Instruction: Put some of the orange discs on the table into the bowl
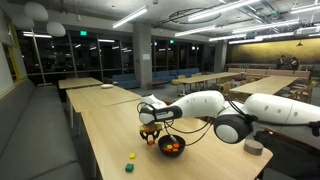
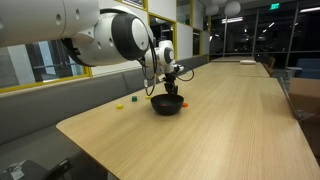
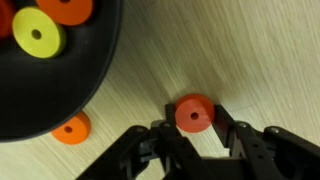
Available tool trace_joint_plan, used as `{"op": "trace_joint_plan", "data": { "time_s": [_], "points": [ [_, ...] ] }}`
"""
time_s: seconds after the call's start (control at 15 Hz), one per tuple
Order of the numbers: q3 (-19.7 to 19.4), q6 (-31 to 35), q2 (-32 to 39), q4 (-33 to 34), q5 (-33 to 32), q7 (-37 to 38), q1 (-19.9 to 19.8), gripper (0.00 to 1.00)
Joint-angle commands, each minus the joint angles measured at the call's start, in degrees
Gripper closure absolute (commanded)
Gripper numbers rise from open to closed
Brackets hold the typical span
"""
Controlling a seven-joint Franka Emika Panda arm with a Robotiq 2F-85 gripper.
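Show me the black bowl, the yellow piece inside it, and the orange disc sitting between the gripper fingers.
black bowl [image 3: 75,85]: wrist view, on its dark inner wall.
yellow piece [image 3: 38,33]: wrist view, on the middle of its top face.
orange disc [image 3: 195,113]: wrist view, on the middle of its top face.

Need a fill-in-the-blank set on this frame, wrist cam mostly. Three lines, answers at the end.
1. The disc between the tool's fingers is coloured ____.
2. That disc rests on the light-wood ____.
3. The yellow disc lies inside the black ____, next to orange discs.
Missing words: orange; table; bowl.
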Motion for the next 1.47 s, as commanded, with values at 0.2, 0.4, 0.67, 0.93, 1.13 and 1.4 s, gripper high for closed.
{"op": "trace_joint_plan", "data": {
  "time_s": [0.2, 0.4, 0.67, 0.93, 1.13, 1.4],
  "points": [
    [-1.78, -6.17, -2.09, 1.74, -2.33, 1.29, 2.47, 0.81],
    [-2.00, -6.24, -3.52, 2.33, -2.48, 1.57, 3.53, 0.81],
    [-5.08, -13.74, -6.67, 1.38, -6.37, 0.96, 5.95, 0.82],
    [-7.95, -23.65, -8.62, 0.77, -10.68, -1.40, 8.07, 0.82],
    [-8.26, -31.46, -9.05, 0.21, -12.60, -7.24, 9.04, 0.82],
    [-7.79, -37.99, -8.49, 0.17, -14.34, -15.44, 8.98, 0.82]
  ]
}}
